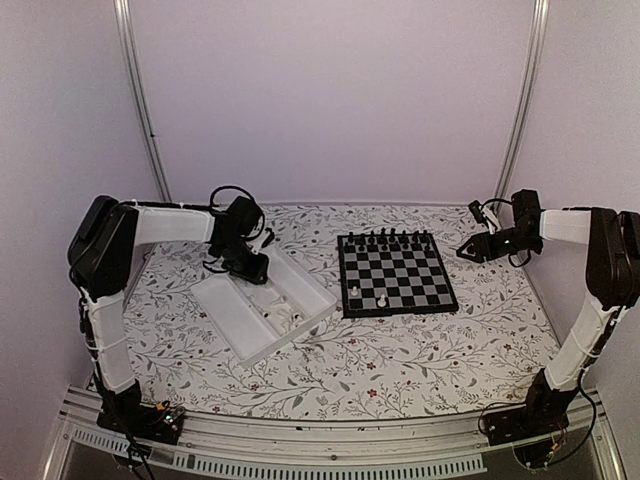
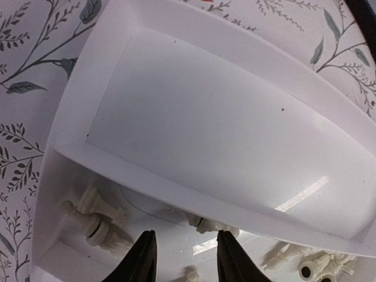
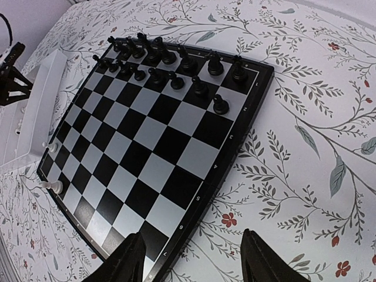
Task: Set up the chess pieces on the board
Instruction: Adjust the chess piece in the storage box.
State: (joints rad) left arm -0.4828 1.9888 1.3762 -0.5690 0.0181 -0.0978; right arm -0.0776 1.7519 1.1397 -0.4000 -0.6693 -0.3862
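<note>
The board (image 1: 397, 272) lies right of the table's middle. Black chessmen (image 1: 390, 238) fill its far rows, and two white chess pieces (image 1: 353, 291) (image 1: 381, 301) stand near its front left corner. The same two white pieces (image 3: 57, 187) (image 3: 51, 148) show in the right wrist view. My left gripper (image 1: 248, 265) hangs low over the white tray (image 1: 232, 318). It (image 2: 185, 247) is open above loose white pieces (image 2: 94, 214) (image 2: 220, 226), gripping none of them. My right gripper (image 1: 470, 250) hovers open beside the board's right edge (image 3: 235, 167), its fingers (image 3: 132, 252) empty.
The tray's divider wall (image 2: 176, 188) separates an empty large compartment from the one holding the pieces. More white pieces (image 2: 311, 264) lie at the right of that compartment. A floral cloth (image 1: 400, 370) covers the table.
</note>
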